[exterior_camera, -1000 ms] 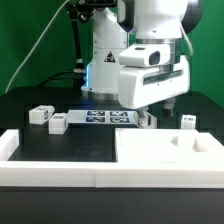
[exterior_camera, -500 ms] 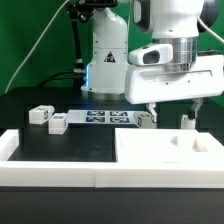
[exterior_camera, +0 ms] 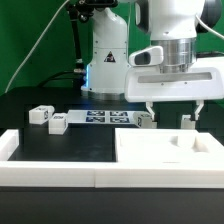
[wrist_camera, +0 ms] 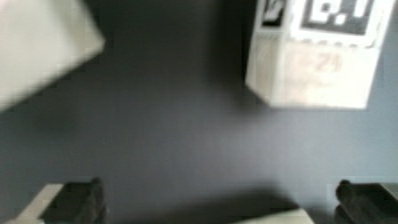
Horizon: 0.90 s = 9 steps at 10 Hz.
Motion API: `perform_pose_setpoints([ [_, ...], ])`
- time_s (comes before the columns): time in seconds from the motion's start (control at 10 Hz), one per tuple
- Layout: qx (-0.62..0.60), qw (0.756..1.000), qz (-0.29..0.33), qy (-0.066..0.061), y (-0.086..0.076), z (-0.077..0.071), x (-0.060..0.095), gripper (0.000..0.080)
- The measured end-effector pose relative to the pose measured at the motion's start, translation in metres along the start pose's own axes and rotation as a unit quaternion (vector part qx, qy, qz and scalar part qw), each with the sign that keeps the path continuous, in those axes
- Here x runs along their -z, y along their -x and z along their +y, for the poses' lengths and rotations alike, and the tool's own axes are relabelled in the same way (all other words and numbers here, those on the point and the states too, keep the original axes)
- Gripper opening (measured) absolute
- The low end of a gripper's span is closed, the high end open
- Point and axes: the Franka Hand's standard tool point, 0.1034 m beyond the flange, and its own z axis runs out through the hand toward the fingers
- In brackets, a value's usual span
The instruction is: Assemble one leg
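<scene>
Several small white legs with black-and-white tags lie on the black table: two at the exterior view's left [exterior_camera: 41, 114] [exterior_camera: 58, 122], one [exterior_camera: 146, 119] by the marker board's end, and one [exterior_camera: 187, 122] at the right. My gripper [exterior_camera: 172, 110] hangs open and empty above the table between those last two legs, behind the large flat white tabletop [exterior_camera: 170, 152]. In the wrist view the gripper [wrist_camera: 222, 205] is open with nothing between its fingers [wrist_camera: 71, 200], and one tagged leg [wrist_camera: 317, 55] lies ahead of it, apart from the fingers.
The marker board [exterior_camera: 105, 117] lies flat between the left legs and the gripper. A white frame [exterior_camera: 50, 170] runs along the table's front edge. The robot's base [exterior_camera: 105, 60] stands behind. A blurred white piece [wrist_camera: 39, 50] shows at the wrist view's edge.
My gripper has moved toward the exterior view's right, from over the marker board's end to between the two right-hand legs. It stays open and empty; the parts have not moved.
</scene>
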Motion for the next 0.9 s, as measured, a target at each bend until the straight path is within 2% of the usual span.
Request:
perform_pose_setpoints([
  [0.3,0.012,1.000,-0.001,-0.001,0.009,-0.012,-0.002,0.0648],
  [0.5,0.017,1.000,-0.011,0.002,0.010,-0.013,-0.002,0.0648],
  [0.7,0.036,0.996,-0.075,0.018,0.011,-0.007,0.000,0.0648],
  [0.9,0.041,0.986,-0.158,0.029,0.016,-0.012,-0.002,0.0648],
])
